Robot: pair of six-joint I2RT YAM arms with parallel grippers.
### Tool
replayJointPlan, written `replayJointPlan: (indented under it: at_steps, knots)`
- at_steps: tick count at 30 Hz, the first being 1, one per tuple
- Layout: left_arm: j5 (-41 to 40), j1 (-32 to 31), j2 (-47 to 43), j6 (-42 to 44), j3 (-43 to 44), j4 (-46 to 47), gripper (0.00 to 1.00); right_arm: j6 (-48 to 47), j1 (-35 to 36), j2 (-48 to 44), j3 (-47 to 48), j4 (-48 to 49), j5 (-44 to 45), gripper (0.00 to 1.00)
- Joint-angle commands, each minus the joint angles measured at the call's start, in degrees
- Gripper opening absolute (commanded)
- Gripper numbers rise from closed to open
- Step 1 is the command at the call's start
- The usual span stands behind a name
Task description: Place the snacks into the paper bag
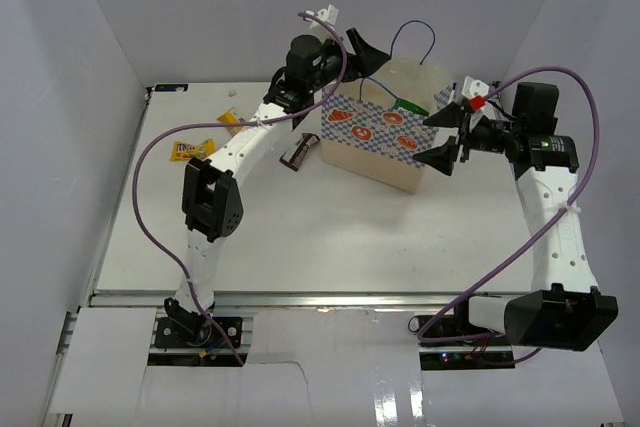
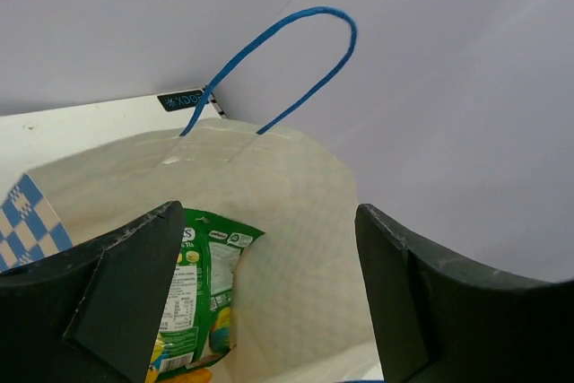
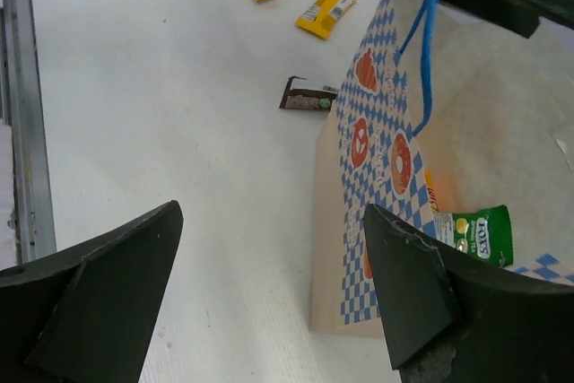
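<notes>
On the white surface (image 1: 300, 247), two yellow packs (image 1: 192, 149) and a brown bar (image 1: 299, 154) lie left of the bag (image 1: 375, 142). The left jaws hang apart over its mouth; a cord (image 2: 296, 60) could snag and tip it. Inside lies a green pack (image 2: 202, 293). The right jaws are apart at its right side.

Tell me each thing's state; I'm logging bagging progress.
paper bag, upright, mouth open
green packet, inside the bag
brown wrapper, on the table beside the bag
yellow pack, on the table
second yellow pack, on the table
left end effector, open, empty, above the bag mouth
right end effector, open, empty, beside the bag
</notes>
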Motion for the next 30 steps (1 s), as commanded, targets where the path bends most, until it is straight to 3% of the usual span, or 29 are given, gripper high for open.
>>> replayJointPlan:
  at_steps: [1,3,6,8,12,16,21,24,27,30]
  knots:
    - [-1.76,-0.36,-11.1,5.96,1.14,-2.06,0.87,-11.26,6.12,0.78,2.69,-8.0,-0.49,0.88]
    - [-3.08,-0.27,-14.44,9.83,-0.96,-4.26,0.88,-16.69,11.41,1.13,2.69,-9.85,3.02,0.88]
    - [-8.86,0.08,-25.76,18.1,-17.06,-4.71,0.88,-27.57,27.55,2.97,2.61,-15.64,15.21,0.88]
    - [-13.96,0.35,-36.66,22.59,-25.27,-4.97,0.88,-32.35,32.33,4.2,1.65,-15.92,19.63,0.88]
    - [-28.55,1.14,-55.12,24.62,-42.86,-14.95,0.91,-45.35,40.59,9.29,1.11,-14.17,30.78,0.88]
    - [-36.74,1.49,-72.08,18.14,-55.88,-25.69,0.92,-56.5,45.27,20.01,2.34,-8.73,43.01,0.89]
    - [-39.91,1.49,-90.88,3.31,-67.58,-37.57,0.92,-62.16,48.08,32.3,4.18,7.43,53.56,0.9]
    - [-38.08,1.58,-98.01,-3.3,-72.33,-41.09,0.92,-61.47,49.4,40.11,8.13,13.33,56.91,0.91]
    - [-36.58,1.58,-102.42,-7.09,-75.23,-43.2,0.93,-57.17,50.81,49.68,18.64,18.42,64.87,0.91]
    - [-36.84,1.58,-104.45,-8.07,-76.11,-44.61,0.93,-53.92,50.81,59.97,29.2,16.08,70.52,0.9]
